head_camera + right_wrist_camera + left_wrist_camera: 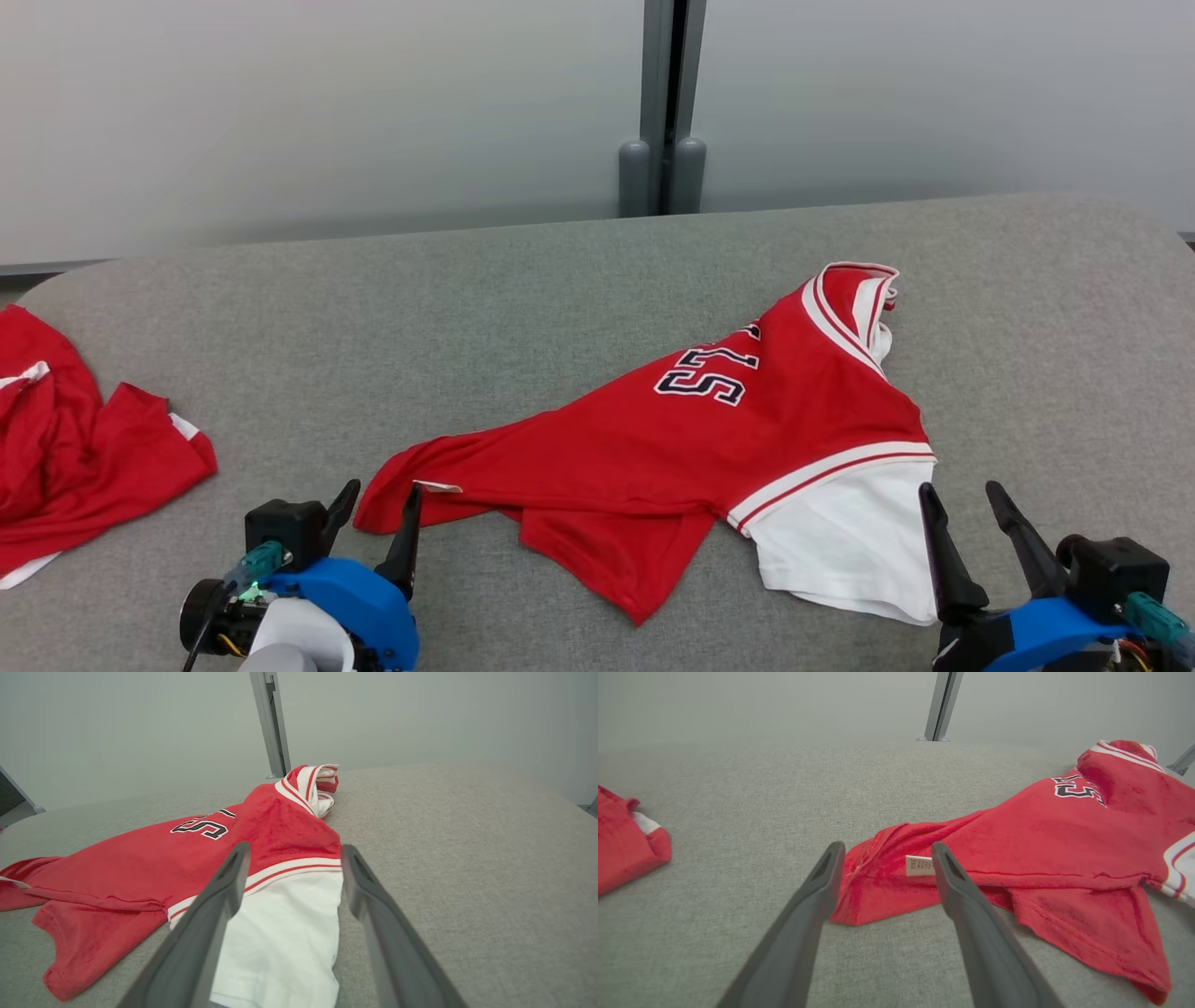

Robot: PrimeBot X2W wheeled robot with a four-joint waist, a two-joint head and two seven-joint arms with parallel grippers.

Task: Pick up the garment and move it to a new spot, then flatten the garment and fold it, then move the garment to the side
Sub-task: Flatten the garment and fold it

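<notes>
Your garment (709,439) — a red knit jersey with a white panel and striped trim — lies rumpled midway across the coarse grey fabric table (467,308), long axis slanting from near left to far right, collar farthest. Your left gripper (384,486) and right gripper (958,486) sit at the table's near edge — fingers spread wide, empty.
</notes>
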